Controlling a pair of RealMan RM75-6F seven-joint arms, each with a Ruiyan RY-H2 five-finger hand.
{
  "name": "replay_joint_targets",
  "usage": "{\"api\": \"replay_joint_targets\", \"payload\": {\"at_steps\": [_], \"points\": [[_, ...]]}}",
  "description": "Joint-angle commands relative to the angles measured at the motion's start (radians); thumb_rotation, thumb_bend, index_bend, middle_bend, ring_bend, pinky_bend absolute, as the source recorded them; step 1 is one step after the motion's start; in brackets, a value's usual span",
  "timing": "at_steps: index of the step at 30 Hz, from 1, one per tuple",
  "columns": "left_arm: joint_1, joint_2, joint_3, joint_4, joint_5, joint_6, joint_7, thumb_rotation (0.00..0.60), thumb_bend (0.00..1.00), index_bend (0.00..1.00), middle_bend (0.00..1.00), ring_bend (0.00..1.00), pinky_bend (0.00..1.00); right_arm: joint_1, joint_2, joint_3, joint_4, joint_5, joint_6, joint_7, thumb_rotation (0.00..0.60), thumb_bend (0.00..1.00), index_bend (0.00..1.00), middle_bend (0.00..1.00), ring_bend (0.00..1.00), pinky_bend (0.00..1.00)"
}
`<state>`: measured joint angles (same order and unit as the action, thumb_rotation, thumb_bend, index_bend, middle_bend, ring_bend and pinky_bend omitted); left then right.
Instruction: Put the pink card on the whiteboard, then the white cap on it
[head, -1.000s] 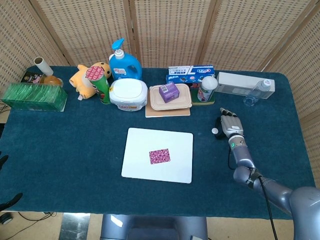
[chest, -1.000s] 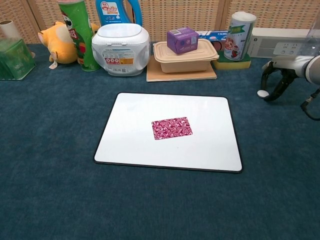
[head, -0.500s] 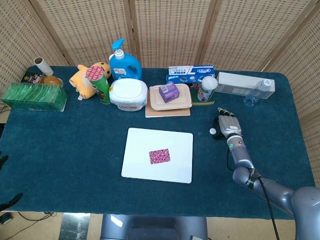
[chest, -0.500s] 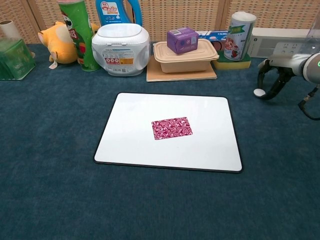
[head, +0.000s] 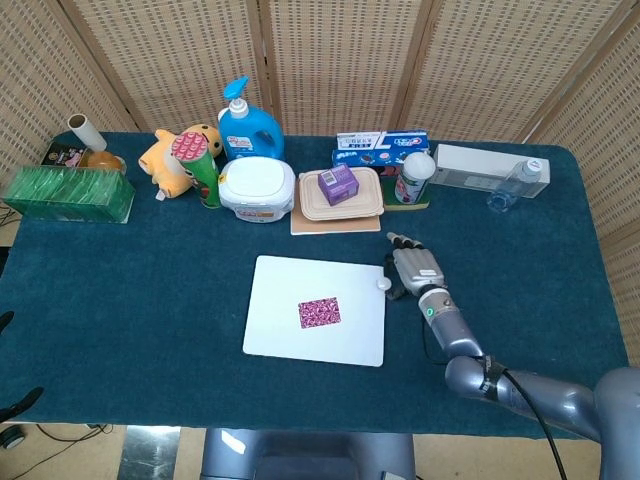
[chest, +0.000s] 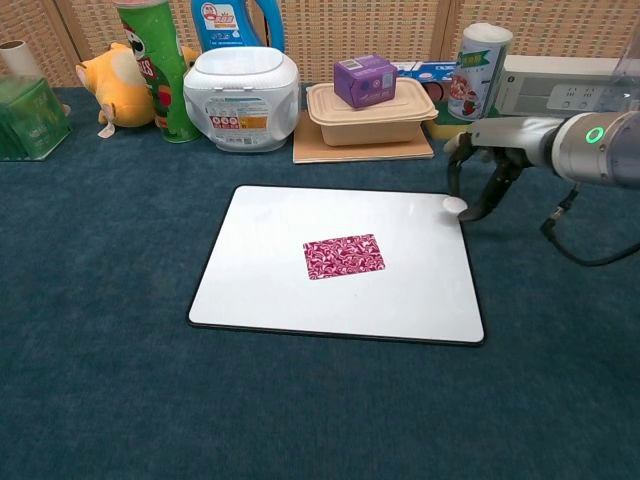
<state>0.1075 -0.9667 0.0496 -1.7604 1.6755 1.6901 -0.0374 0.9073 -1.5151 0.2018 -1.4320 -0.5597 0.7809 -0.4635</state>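
Note:
The pink patterned card (head: 319, 312) (chest: 344, 256) lies flat near the middle of the whiteboard (head: 290, 335) (chest: 270, 280). My right hand (head: 411, 267) (chest: 483, 172) pinches the small white cap (head: 382, 284) (chest: 455, 205) between its fingertips. The cap hangs over the whiteboard's far right edge, close to the corner. My left hand shows only its black fingertips, at the far left edge of the head view.
Along the back stand a green box (head: 67, 193), plush toy (head: 168, 158), green can (head: 201, 165), blue soap bottle (head: 246, 125), white tub (head: 258, 188), tan lunch box (head: 341, 195) with a purple carton (head: 337, 183), a cup (head: 415, 176), a white box (head: 478, 165) and a clear bottle (head: 514, 182).
My right hand has carried the white cap left, from the bare cloth right of the board to the board's far right edge. The card has stayed still.

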Motion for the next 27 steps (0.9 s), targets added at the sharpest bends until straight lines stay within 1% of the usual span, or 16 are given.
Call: {"api": "replay_joint_targets", "payload": {"at_steps": [1,5,12,21,27], "points": [[0.000,0.001,-0.001,0.001,-0.001,0.001,-0.003,0.600,0.11,0.00,0.00,0.00,0.00,0.034,-0.002,-0.012,-0.103,0.017,0.051,-0.052,0.600,0.38,0.52,0.04,0.00,0.08],[-0.002,0.003,0.000,0.002,-0.001,-0.003,-0.007,0.600,0.11,0.00,0.00,0.00,0.00,0.063,-0.040,-0.022,-0.136,0.024,0.103,-0.100,0.600,0.38,0.52,0.04,0.00,0.08],[0.000,0.004,0.000,0.008,0.001,0.003,-0.017,0.600,0.11,0.00,0.00,0.00,0.00,0.115,-0.120,-0.011,-0.137,0.081,0.147,-0.153,0.600,0.38,0.52,0.04,0.00,0.08],[-0.001,0.011,0.003,0.017,0.006,0.004,-0.040,0.600,0.11,0.00,0.00,0.00,0.00,0.158,-0.199,0.004,-0.086,0.166,0.189,-0.206,0.600,0.38,0.52,0.04,0.00,0.08],[0.000,0.012,0.001,0.023,0.002,0.010,-0.055,0.600,0.11,0.00,0.00,0.00,0.00,0.168,-0.216,0.018,-0.073,0.193,0.205,-0.220,0.600,0.38,0.52,0.04,0.00,0.08]]}}
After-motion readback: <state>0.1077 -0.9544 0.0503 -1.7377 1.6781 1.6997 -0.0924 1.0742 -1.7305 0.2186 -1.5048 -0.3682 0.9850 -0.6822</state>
